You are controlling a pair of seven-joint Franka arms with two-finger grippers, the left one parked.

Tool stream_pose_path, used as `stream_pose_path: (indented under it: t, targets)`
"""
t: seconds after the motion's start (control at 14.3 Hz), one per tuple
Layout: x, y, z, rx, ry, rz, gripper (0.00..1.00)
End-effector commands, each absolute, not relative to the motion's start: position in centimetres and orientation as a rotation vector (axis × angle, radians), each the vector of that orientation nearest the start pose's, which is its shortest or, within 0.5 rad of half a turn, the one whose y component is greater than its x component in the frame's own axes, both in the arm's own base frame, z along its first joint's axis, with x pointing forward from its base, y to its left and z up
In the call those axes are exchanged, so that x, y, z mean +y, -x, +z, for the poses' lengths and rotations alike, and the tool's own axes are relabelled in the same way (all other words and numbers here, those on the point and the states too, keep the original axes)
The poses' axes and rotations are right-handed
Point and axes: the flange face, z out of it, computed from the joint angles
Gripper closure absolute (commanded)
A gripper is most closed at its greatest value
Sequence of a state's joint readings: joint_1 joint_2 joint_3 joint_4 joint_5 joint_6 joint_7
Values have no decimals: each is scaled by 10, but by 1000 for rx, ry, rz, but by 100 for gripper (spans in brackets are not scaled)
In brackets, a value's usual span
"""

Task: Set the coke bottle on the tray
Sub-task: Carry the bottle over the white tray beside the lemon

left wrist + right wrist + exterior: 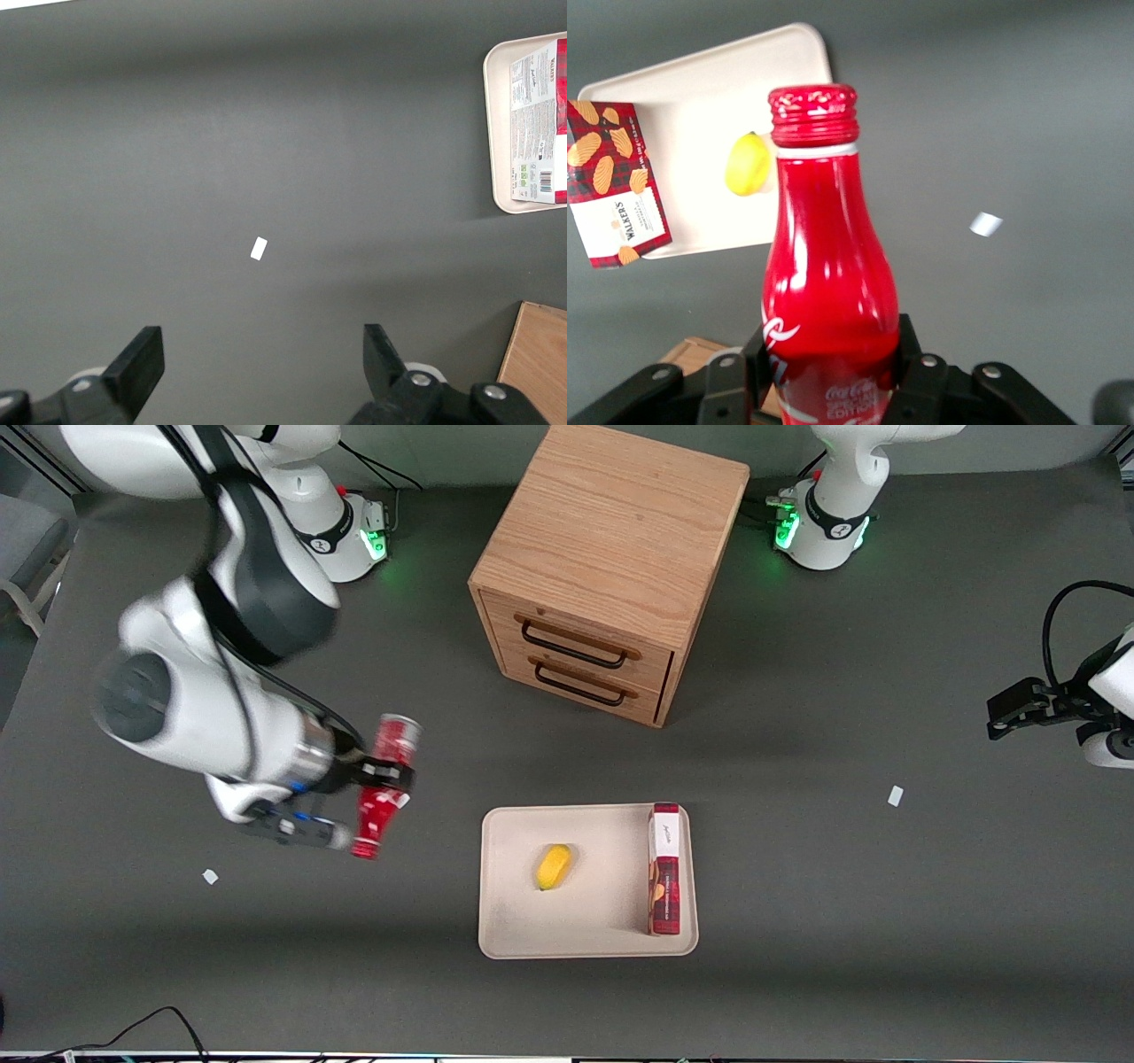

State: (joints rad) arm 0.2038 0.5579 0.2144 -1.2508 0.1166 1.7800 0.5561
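My right gripper (383, 778) is shut on the coke bottle (381, 793), a slim red bottle with white script. It holds the bottle lying level above the table, toward the working arm's end, apart from the tray. In the right wrist view the bottle (824, 274) fills the middle, its red cap pointing away, with a black finger (914, 359) pressed on each side of its body. The beige tray (514, 921) lies near the table's middle, in front of the cabinet; it also shows in the right wrist view (700, 88) and the left wrist view (496, 133).
On the tray lie a yellow lemon (554, 866) and a red-and-white biscuit box (664, 868). A wooden two-drawer cabinet (611, 558) stands farther from the front camera than the tray. Small white scraps (210, 876) (896, 795) lie on the dark table.
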Motion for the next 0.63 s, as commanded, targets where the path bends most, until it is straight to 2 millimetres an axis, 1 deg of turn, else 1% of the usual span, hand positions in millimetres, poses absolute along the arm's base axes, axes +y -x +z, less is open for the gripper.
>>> stream_pose_path:
  t: [0.0,0.07,0.14,0.21,0.35,0.49,0.56]
  targets:
    - [304,-701,343,406,2849,160,100]
    - [316,-704,305,476,2830,153,100]
    - [329,-704,277,542,2806,136,100]
    - [331,-706,254,584,2788,117,100]
    - [341,-702,224,587,2787,113,100]
    - [343,-701,212,592,2784,98,100]
    - [341,-700,202,596,2789,103,100]
